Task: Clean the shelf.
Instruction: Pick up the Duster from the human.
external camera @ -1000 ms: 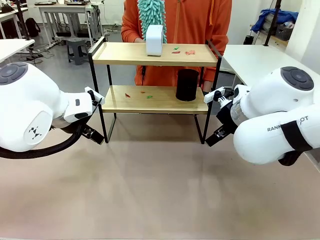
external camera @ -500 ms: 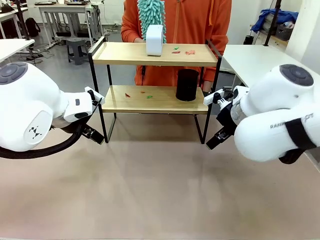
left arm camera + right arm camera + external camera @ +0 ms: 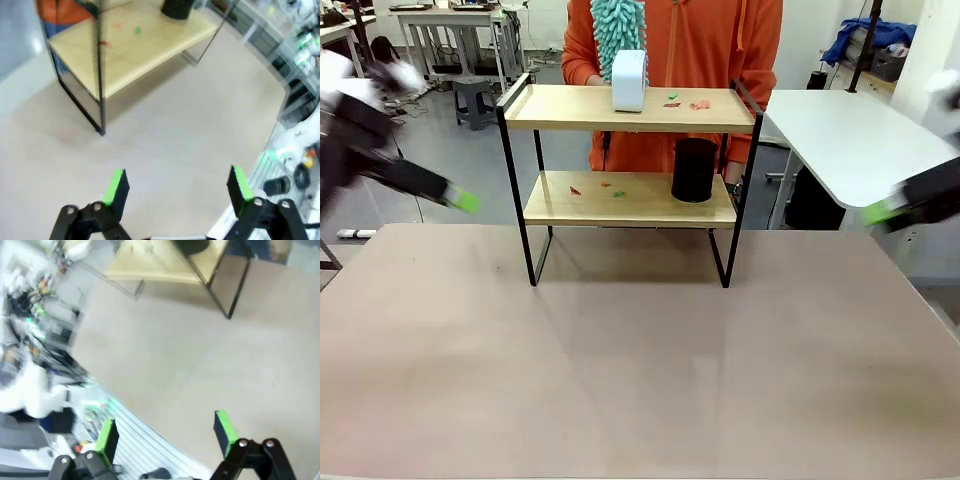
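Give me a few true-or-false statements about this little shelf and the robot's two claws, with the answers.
1. The black cylinder stands on the lower board of the shelf. True.
2. The white box sits on the lower board too. False: it stands on the top board.
3. The left gripper and the right gripper are both open and hold nothing. True.
4. Both boards are free of litter. False: small red and green scraps lie on each.
5. The teal duster is clamped in a gripper. False: it is up by the person behind the shelf, away from both grippers.
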Controlling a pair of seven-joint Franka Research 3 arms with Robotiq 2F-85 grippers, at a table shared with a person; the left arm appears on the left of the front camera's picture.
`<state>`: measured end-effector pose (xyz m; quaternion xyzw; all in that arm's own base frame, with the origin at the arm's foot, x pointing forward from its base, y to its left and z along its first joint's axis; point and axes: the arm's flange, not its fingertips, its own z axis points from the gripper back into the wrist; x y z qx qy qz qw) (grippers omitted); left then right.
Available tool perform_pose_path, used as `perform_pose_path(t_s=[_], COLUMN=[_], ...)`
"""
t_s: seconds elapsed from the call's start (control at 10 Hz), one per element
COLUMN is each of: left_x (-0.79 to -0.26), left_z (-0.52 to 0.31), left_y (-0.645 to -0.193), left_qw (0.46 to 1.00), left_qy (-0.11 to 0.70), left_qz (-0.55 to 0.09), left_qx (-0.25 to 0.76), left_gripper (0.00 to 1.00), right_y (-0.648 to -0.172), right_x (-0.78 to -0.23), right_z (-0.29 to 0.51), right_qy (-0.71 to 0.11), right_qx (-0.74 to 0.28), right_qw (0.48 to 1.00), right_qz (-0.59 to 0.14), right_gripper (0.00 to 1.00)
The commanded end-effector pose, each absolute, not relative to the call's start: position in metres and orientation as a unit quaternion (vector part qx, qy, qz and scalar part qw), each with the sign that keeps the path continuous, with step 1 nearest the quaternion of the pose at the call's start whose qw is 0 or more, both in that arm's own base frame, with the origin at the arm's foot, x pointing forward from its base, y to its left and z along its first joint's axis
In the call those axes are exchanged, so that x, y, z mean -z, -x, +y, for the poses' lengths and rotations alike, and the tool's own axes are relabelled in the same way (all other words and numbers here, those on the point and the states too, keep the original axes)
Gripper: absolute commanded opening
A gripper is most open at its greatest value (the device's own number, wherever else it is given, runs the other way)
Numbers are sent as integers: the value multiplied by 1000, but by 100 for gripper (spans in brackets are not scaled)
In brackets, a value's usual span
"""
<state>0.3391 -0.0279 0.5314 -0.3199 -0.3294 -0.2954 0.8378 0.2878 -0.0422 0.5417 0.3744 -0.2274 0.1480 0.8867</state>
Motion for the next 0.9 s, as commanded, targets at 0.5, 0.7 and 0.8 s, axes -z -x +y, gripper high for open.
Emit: perform_pose_path(t_s=[0.5, 0.7, 0.8], left_x=[-488, -488, -488], left_z=[148, 148, 148], left_y=[-313, -313, -313], left_qw=[773, 773, 773], left_qy=[483, 483, 483], left_qz=[-397, -397, -397], left_qx=[106, 106, 106], left_gripper=[100, 100, 100], right_y=[-271, -271, -271], right_x=[-483, -483, -483], right_z=[-189, -189, -189], right_qy=[-504, -504, -504], right_qx=[77, 77, 77], right_qw=[817, 817, 817], right_qz=[-269, -269, -269], right_gripper=[100, 100, 100])
